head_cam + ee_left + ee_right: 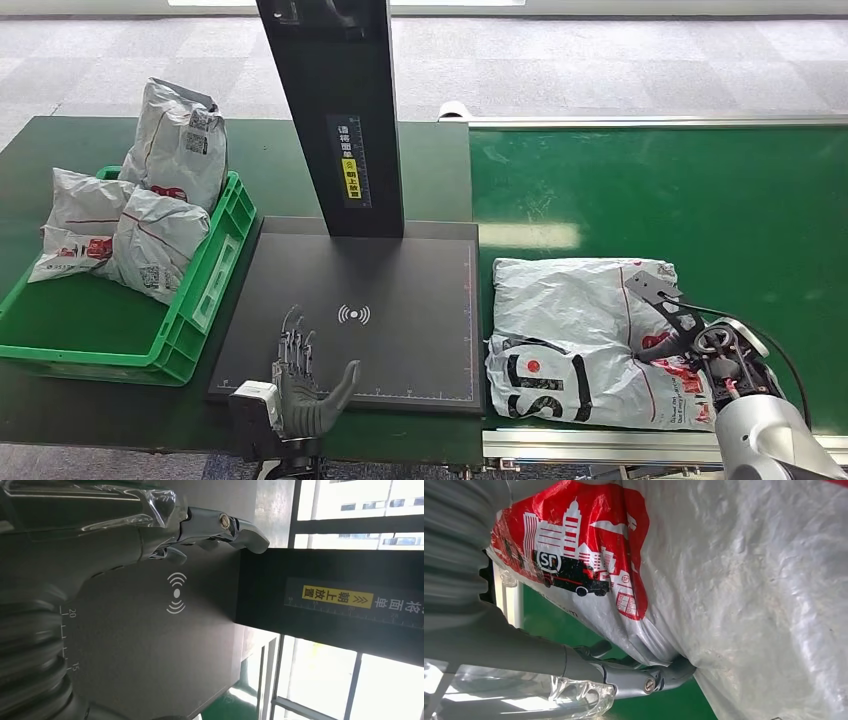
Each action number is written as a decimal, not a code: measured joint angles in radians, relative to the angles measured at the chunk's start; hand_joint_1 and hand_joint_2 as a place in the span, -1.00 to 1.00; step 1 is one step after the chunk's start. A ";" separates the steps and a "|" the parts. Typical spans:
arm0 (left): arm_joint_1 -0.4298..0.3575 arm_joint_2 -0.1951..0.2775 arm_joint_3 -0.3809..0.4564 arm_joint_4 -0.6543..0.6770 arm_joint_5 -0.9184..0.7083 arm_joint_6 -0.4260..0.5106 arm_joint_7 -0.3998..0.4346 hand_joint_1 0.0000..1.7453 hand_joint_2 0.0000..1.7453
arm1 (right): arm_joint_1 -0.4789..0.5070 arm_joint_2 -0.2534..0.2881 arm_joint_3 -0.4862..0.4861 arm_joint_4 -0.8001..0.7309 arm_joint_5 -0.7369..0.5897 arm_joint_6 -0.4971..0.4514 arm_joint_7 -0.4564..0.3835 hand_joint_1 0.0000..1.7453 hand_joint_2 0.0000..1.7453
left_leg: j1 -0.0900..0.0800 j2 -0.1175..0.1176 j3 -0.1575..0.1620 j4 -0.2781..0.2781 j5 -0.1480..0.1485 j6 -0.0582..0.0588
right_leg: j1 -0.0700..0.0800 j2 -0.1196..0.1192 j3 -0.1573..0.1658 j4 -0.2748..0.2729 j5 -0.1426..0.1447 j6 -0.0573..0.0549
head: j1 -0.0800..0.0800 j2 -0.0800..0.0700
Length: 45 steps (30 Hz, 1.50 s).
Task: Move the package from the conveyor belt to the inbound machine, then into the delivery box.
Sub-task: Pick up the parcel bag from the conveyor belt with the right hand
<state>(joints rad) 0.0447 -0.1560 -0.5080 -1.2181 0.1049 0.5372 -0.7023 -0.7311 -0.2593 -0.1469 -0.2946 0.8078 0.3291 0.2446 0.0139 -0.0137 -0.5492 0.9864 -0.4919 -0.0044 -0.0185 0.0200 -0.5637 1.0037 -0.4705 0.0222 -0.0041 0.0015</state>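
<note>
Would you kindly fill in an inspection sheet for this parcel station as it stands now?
Surface: green conveyor belt on the right, dark green table on the left.
Job's things: white package lies flat on the belt beside the black inbound machine; green delivery box holds three packages.
Clutter: nothing seen.
Hands: left hand hovers over the machine's near edge, fingers apart, holding nothing; right hand is at the package's near right corner, its thumb against the bag, grip unclear.
Cables: black cable by the right wrist.
Surroundings: grey tiled floor; windows behind the machine's post.
</note>
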 joint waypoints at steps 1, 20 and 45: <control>0.000 0.000 0.000 0.000 0.000 0.002 0.000 -1.00 1.00 | -0.002 0.001 -0.002 0.002 -0.003 0.003 0.002 1.00 1.00 | 0.000 0.000 0.000 0.000 0.000 0.000 | 0.000 0.000 0.000 0.000 0.000 0.000 | 0.000 0.000; 0.010 0.000 0.009 0.000 -0.002 0.046 0.000 -1.00 1.00 | -0.020 0.029 -0.072 0.010 -0.066 -0.069 -0.086 1.00 1.00 | 0.000 0.000 0.001 0.000 0.000 0.000 | 0.000 0.000 0.001 0.000 0.000 0.000 | 0.000 0.000; 0.064 -0.001 0.038 -0.086 -0.073 0.155 0.000 -1.00 1.00 | 0.178 0.059 -0.041 -0.643 -0.455 -0.320 -0.496 1.00 1.00 | 0.000 -0.010 -0.004 0.000 0.000 0.000 | 0.000 -0.008 -0.002 0.000 -0.002 0.001 | 0.000 0.000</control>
<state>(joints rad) 0.1090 -0.1569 -0.4698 -1.3043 0.0317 0.6919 -0.7023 -0.5536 -0.2003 -0.1878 -0.9375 0.3531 0.0093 -0.2515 0.0140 -0.0232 -0.5531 0.9867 -0.4917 -0.0045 -0.0185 0.0121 -0.5655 1.0038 -0.4724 0.0229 -0.0042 0.0015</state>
